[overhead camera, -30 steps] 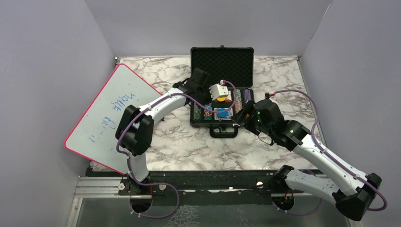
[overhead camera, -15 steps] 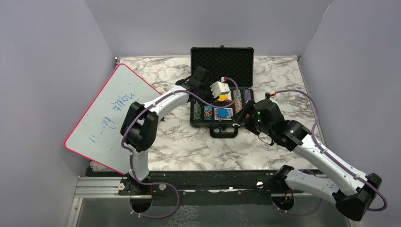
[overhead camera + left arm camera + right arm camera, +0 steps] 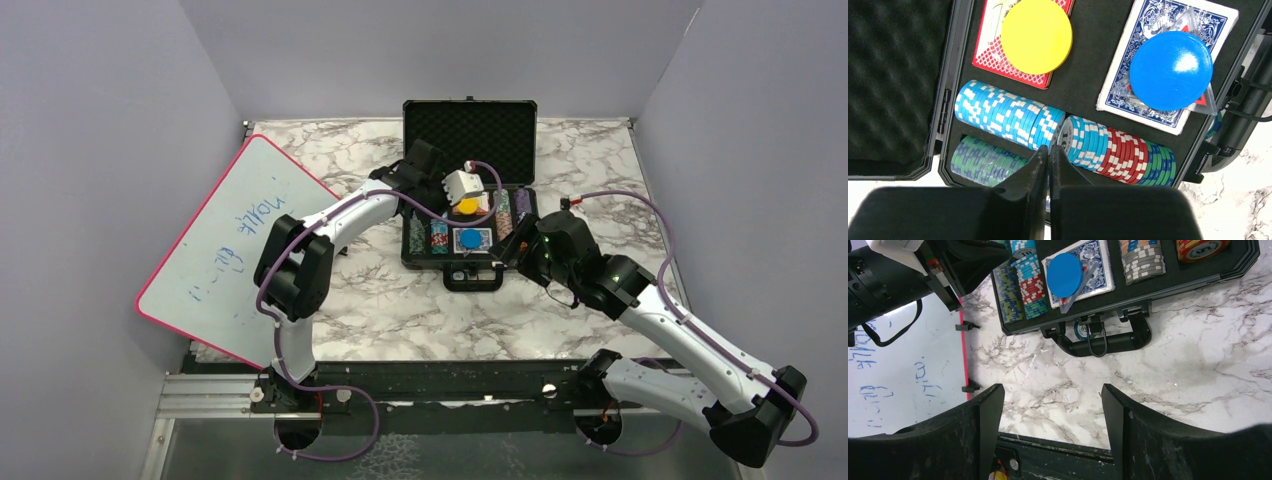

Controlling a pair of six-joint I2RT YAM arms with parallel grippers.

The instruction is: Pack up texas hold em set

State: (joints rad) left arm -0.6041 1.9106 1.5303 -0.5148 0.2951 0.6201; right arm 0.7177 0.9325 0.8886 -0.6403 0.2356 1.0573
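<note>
The black briefcase (image 3: 424, 262) lies open at the back of the table, its foam lid (image 3: 468, 130) upright. Rows of multicoloured chips (image 3: 1108, 150) fill its left slots. A yellow button (image 3: 1036, 35) lies on the red deck (image 3: 990, 42), and a blue button (image 3: 1170, 70) lies on the blue deck (image 3: 1128, 90). My left gripper (image 3: 1048, 151) is shut and empty, hovering just above the light-blue chip rows; in the top view (image 3: 443, 205) it hangs over the case. My right gripper (image 3: 1050, 395) is open and empty, above the table near the case's handle (image 3: 1103, 342) and right front corner (image 3: 512, 245).
A red-edged whiteboard (image 3: 230, 245) with blue writing lies at the left, overhanging the table's edge; it also shows in the right wrist view (image 3: 898, 370). More chip stacks (image 3: 1143, 257) sit in the case's right slots. Grey walls enclose the marble table (image 3: 400, 310).
My left gripper has barely moved. The right arm has barely moved.
</note>
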